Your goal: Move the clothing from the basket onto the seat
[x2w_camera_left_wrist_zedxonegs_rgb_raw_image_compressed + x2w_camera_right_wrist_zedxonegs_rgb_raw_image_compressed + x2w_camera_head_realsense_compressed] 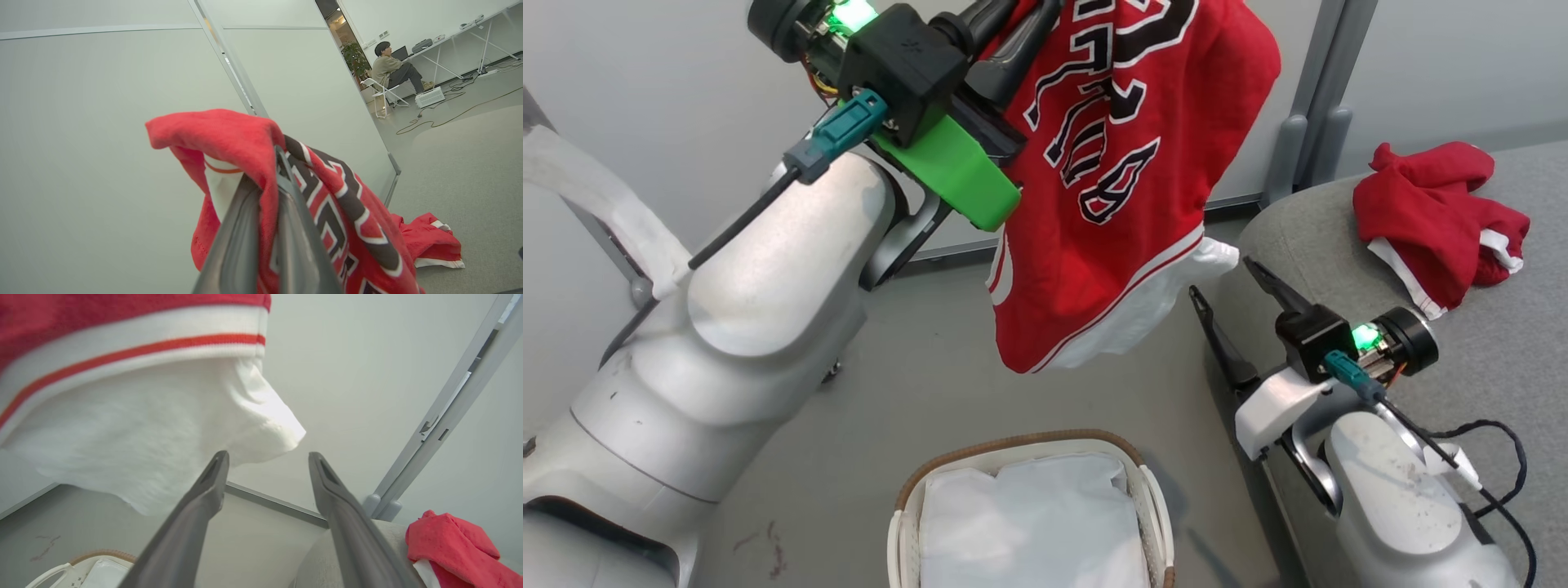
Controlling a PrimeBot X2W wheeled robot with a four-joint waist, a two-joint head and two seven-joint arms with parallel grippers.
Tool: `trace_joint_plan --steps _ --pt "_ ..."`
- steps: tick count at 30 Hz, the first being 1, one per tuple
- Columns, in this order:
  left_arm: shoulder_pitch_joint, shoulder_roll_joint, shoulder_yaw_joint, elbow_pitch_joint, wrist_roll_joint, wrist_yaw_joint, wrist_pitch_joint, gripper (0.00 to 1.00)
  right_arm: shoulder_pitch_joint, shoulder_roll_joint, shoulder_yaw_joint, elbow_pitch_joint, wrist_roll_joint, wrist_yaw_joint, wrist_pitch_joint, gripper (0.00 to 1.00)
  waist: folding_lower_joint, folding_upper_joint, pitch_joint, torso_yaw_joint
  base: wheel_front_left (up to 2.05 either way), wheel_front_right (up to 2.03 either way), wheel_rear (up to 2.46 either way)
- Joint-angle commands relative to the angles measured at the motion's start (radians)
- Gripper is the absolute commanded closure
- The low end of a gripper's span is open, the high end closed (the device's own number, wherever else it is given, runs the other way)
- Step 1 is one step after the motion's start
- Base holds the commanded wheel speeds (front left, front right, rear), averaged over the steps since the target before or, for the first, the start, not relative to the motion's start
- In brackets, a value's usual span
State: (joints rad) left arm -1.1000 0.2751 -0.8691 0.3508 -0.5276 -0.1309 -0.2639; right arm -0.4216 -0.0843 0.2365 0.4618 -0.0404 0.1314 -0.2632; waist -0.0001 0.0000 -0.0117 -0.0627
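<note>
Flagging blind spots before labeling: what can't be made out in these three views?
- Left gripper fingertips: wrapped in the red jersey, left wrist view.
- Jersey lettering: folded, cut by head view's top edge.
- Basket near end: cut by head view's bottom edge; liner hides anything beneath.
- Seat: runs off the right edge, right arm over it.

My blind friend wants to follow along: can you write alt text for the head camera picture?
The left gripper, shut, holds a red jersey in the air above a white basket with a white liner inside. At right, the open right gripper hovers at the edge of a grey seat where another red garment lies.
</note>
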Motion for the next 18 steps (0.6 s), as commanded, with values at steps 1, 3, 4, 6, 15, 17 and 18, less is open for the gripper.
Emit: trace_joint_plan --steps 1,3,4,6,15,17,18 --pt "-0.010 -0.003 -0.001 -0.008 -0.007 0.000 -0.001 1.00 -0.026 -0.014 0.011 0.020 0.013 -0.001 -0.002 0.00 0.0001 0.0000 -0.001 0.006 0.00 0.00 0.00" --pt "-0.004 -0.008 -0.007 -0.014 -0.008 0.000 -0.001 1.00 -0.053 -0.032 0.045 0.048 0.029 -0.001 -0.002 0.00 0.0001 0.0000 -0.001 0.012 0.00 0.00 0.00" --pt "-0.002 -0.010 -0.010 -0.016 -0.009 0.000 -0.001 1.00 -0.069 -0.044 0.064 0.063 0.041 -0.001 -0.002 0.00 0.0001 0.0000 -0.002 0.014 0.00 0.00 0.00" --pt "0.002 -0.014 -0.014 -0.021 -0.010 0.000 -0.001 1.00 -0.096 -0.063 0.107 0.082 0.061 -0.001 -0.002 0.00 0.0001 0.0000 -0.002 0.019 0.00 0.00 0.00" --pt "0.028 -0.018 -0.024 -0.030 -0.023 0.000 -0.001 1.00 -0.197 -0.149 0.392 0.086 0.210 -0.001 -0.002 0.00 0.0001 0.0000 -0.003 0.030 0.00 0.00 0.00" --pt "0.032 -0.018 -0.025 -0.028 -0.027 0.000 -0.001 1.00 -0.217 -0.163 0.449 0.070 0.243 -0.001 -0.002 0.00 0.0001 0.0000 -0.002 0.031 0.00 0.00 0.00" --pt "0.035 -0.019 -0.025 -0.028 -0.030 0.000 -0.001 1.00 -0.228 -0.169 0.475 0.062 0.261 -0.001 -0.002 0.00 0.0001 0.0000 -0.001 0.031 0.00 0.00 0.00"
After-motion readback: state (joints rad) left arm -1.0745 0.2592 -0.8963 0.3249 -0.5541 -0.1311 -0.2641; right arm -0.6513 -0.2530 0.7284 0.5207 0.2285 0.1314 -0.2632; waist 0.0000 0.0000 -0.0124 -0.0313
